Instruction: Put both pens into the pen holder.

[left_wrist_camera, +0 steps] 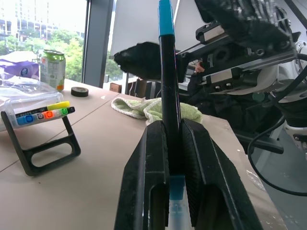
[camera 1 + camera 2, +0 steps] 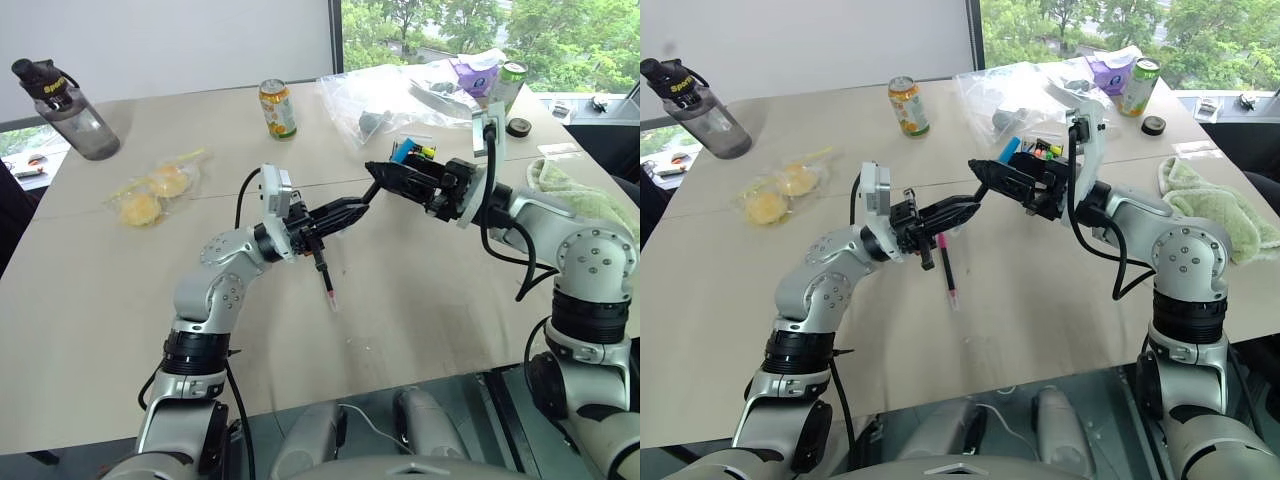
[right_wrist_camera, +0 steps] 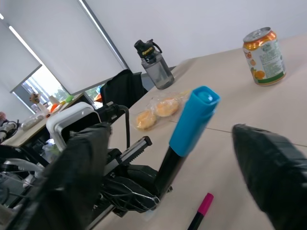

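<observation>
Left eye view: the left tool (image 2: 345, 212) is clamped together on something, though what it grips cannot be made out here. The right tool (image 2: 385, 178) is raised to meet it tip to tip above the surface (image 2: 150, 290), which reads as a hand-over between the arms. The pink-capped pen (image 2: 326, 282) lies flat on the surface just under the left tool, its long axis running from far to near with the pink end away from the robot.

Right eye view: same arrangement. The pink-capped pen lies free of both tools. A stand of coloured markers (image 2: 1040, 150) is partly visible behind the right tool. No wire-mesh pen holder can be identified with certainty.

Left wrist view: the two fingers (image 1: 144, 182) are pressed onto the black barrel of the blue-capped pen (image 1: 169, 96). Its long axis runs straight out along the fingers, blue cap outward, reaching up to the right tool. Held this way, the free cap end is offered for a second grip.

Right wrist view: the right tool's fingers (image 3: 268, 167) stand apart on either side of the blue cap, touching nothing. The pen points toward this camera, tilted, with its lower barrel in the left tool. Judgement: the right tool is placed to close on the cap end.
</observation>
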### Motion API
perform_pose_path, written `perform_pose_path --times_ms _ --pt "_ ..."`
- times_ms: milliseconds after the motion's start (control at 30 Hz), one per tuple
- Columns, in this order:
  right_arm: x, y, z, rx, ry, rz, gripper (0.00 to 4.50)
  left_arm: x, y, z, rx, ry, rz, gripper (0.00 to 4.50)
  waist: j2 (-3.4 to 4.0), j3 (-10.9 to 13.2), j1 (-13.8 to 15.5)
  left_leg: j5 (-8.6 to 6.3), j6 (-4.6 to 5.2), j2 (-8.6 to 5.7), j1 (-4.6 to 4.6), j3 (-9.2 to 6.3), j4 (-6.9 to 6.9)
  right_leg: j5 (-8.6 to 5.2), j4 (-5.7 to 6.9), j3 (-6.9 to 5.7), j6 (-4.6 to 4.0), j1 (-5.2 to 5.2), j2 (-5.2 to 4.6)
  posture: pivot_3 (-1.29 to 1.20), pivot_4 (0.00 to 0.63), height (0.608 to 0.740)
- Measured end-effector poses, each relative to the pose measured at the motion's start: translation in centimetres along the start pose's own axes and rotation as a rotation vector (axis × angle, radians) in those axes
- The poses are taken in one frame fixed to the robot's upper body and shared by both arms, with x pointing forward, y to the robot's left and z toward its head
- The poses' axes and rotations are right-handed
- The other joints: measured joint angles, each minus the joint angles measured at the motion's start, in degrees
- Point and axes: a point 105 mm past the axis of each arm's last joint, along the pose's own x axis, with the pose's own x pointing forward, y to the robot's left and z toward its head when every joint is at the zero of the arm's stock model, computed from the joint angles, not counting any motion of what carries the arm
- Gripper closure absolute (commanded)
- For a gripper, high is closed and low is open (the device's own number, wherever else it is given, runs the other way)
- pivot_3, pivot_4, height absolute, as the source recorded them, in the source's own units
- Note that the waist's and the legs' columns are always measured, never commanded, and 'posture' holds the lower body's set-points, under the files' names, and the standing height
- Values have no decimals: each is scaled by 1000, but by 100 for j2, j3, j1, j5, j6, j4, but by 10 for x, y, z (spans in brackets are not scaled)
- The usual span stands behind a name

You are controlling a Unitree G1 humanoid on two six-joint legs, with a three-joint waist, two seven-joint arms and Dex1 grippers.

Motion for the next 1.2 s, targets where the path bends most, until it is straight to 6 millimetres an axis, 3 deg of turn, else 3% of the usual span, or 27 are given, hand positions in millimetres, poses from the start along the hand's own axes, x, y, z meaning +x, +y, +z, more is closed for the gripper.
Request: perform_pose_path --times_ms 167,233,267,333,500,633,767,900,1000,1100,1200 --pt "1 1 0 9 -5 4 4186 1 -2 1 7 0 -16 4500 0 0 -1 0 0 0 0 0 0 0 0 0 0 0 0 0 150 739" --pt "2 4 0 10 -10 21 4405 2 -3 1 5 3 -24 4500 1 0 -5 0 0 0 0 0 0 0 0 0 0 0 0 0 150 739" --pt "2 4 0 11 -9 21 4405 2 -3 0 -2 7 -27 3560 1 0 -6 0 0 0 0 0 -1 0 0 0 0 -1 0 0 150 739" --pt "2 4 0 8 -9 15 4405 2 -3 -2 -17 31 -32 2866 1 0 -5 0 0 0 0 -1 -1 0 0 0 0 -1 0 0 150 739" --pt "-1 -1 2 -83 4 -38 4405 -3 2 -6 44 113 3 335 2 1 -6 0 0 0 0 1 -3 0 0 1 0 -2 1 0 150 739" --pt "-4 -11 12 -383 54 -93 4405 -26 12 3 116 198 49 335 5 3 -29 0 0 0 0 2 -5 0 -1 0 0 -4 2 0 150 739" --pt "3 1 11 -750 79 1 4405 -47 19 21 166 248 102 335 5 3 -92 0 0 0 -2 -1 -7 0 -11 -4 1 -2 0 0 150 739" --pt "14 14 6 -1082 43 87 4405 -56 9 25 136 267 91 335 5 5 -126 -1 0 0 -3 -2 -8 0 -14 -3 1 -3 1 0 150 739" --pt "17 -1 15 -1372 17 41 4405 -71 -3 26 104 322 83 335 7 7 -125 0 -1 1 0 0 -9 0 -13 -3 1 -3 3 0 150 739" --pt "25 -13 17 -1557 1 27 4405 -74 -2 29 122 342 106 335 6 7 -106 1 -2 1 1 -3 -8 0 -12 -7 0 -1 3 0 150 739" --pt "32 -26 8 -1577 -7 24 4405 -74 2 36 141 331 142 335 6 8 -114 1 -2 1 -1 -2 -8 0 -14 -5 0 -2 3 0 150 739"
